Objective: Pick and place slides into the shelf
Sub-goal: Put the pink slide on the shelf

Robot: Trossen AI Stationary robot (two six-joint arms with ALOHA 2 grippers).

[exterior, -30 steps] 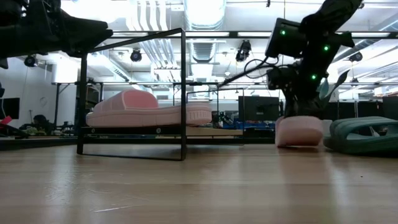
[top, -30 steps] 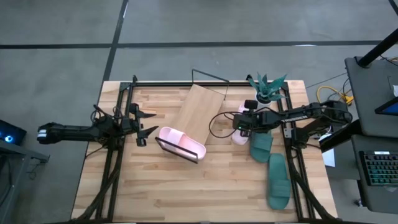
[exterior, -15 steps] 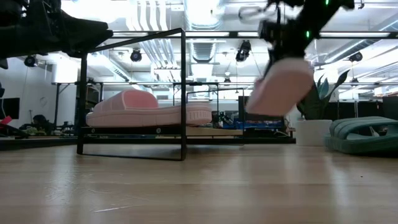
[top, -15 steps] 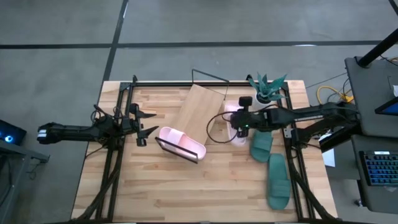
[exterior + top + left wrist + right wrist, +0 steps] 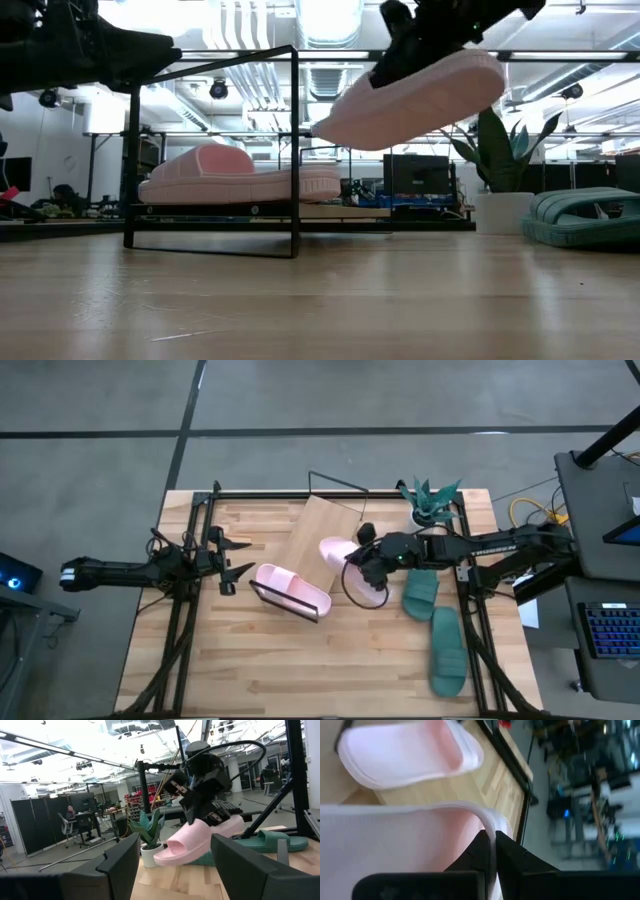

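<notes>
My right gripper (image 5: 368,557) is shut on one pale pink slide (image 5: 336,550) and carries it in the air over the right end of the shelf (image 5: 312,528), a light-wood board in a black wire frame. The other pink slide (image 5: 292,590) lies flat on its sole on the shelf's near end (image 5: 240,175). Two dark teal slides (image 5: 420,595) (image 5: 448,652) lie on the table to the right. My left gripper (image 5: 236,556) waits open at the table's left side, level with the shelf, touching nothing. My right gripper pinches the pink slide by the edge of its wide strap (image 5: 490,826), a thin layer between the two fingers (image 5: 479,851). It comes at it from above, slanting from the table's right (image 5: 202,785). The slide is lifted clear and tilted, its left end lower (image 5: 335,125).
A green potted plant (image 5: 431,502) stands at the far right corner, behind the right arm. The black wire frame (image 5: 295,150) rises upright around the shelf. Bare tabletop (image 5: 300,670) lies along the near side. Black arm stands run down both table sides.
My right gripper has lifted the pink slide off the table beside the teal slides and carried it up and toward the table's left, over the shelf. The slide has turned from lying flat to a shallow tilt in the air. The left arm kept still.
</notes>
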